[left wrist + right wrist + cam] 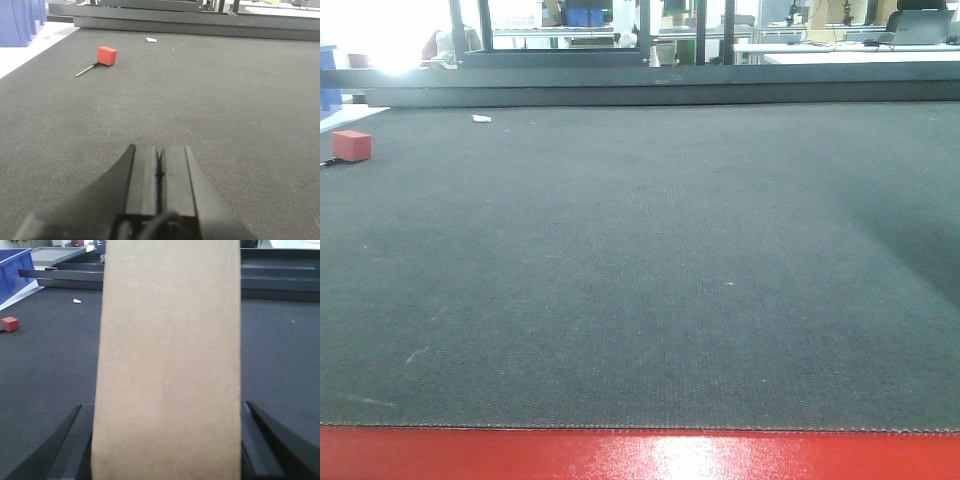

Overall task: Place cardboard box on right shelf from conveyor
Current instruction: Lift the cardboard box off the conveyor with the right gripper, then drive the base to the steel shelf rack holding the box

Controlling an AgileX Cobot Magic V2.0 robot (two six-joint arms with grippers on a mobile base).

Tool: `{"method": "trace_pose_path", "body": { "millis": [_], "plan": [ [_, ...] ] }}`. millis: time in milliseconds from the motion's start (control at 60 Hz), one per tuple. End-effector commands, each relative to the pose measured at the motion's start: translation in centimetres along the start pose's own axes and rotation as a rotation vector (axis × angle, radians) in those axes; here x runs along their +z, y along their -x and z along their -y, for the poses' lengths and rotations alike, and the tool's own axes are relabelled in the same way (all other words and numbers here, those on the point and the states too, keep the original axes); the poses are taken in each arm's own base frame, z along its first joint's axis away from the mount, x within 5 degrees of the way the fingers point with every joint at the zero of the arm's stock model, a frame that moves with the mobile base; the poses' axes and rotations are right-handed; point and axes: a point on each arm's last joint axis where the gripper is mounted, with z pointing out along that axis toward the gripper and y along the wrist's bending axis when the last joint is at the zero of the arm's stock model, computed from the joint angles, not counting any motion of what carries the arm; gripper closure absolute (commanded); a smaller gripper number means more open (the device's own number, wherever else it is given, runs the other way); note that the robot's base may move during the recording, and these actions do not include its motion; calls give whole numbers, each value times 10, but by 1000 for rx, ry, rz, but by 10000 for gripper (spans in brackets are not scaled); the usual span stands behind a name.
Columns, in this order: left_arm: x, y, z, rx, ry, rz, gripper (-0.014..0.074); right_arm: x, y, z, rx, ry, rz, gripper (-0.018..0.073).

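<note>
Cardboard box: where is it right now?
The cardboard box fills the centre of the right wrist view, held in the right gripper over the conveyor; the small red block lies far to its left.

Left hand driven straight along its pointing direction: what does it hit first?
Looks free over the conveyor; the left hand points at bare belt, then the dark rail at its far edge. The red block lies left of that line. Depth unclear.
</note>
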Motion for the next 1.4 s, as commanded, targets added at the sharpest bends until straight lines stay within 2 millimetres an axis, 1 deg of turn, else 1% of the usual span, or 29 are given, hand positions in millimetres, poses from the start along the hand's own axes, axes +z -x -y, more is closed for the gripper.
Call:
{"method": "trace_pose_path", "body": {
  "millis": [0, 1384],
  "plan": [
    [-1, 6, 0, -5, -4, 90, 713, -3, 17, -2, -13, 9, 120, 313],
    [-1, 6, 0, -5, -2, 91, 713, -3, 17, -2, -13, 10, 120, 313]
  ]
}}
